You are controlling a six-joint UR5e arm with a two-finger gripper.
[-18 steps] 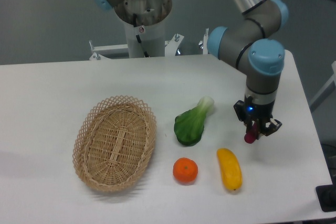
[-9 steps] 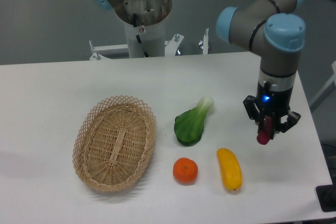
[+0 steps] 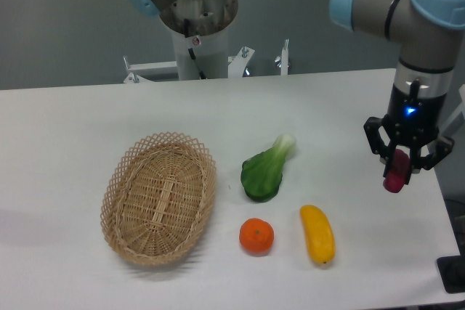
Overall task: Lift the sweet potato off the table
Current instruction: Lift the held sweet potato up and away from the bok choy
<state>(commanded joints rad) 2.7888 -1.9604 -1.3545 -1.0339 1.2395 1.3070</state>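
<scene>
One gripper [image 3: 402,167] at right of frame, pointing down, fingers clamped on sweet potato [image 3: 396,177]. Tuber held roughly upright, reddish-purple lower end poking out below fingertips, lifted clear of table [image 3: 65,143]. Blue indicator light lit on wrist just above gripper. Arm [image 3: 425,41] grey w/ light-blue joint caps, entering from upper right corner of frame.

Below-left of gripper, lower centre-right: yellow-orange oblong fruit [image 3: 318,234] lying flat on tabletop, long axis roughly top-to-bottom, well apart from gripper. Left of that: round orange [image 3: 256,237], near but not touching oblong fruit. Above orange, centre of frame: green leafy veg [image 3: 266,170], pale stem end toward upper right, dark leaf end toward lower left, apart from orange. Left-centre: oval woven wicker basket [image 3: 159,196], nothing seen inside, apart from veg. Top centre, behind table's far edge: arm base on white pedestal [image 3: 201,41], second blue-capped joint beside it at upper left. Grey wall in bkgd.
</scene>
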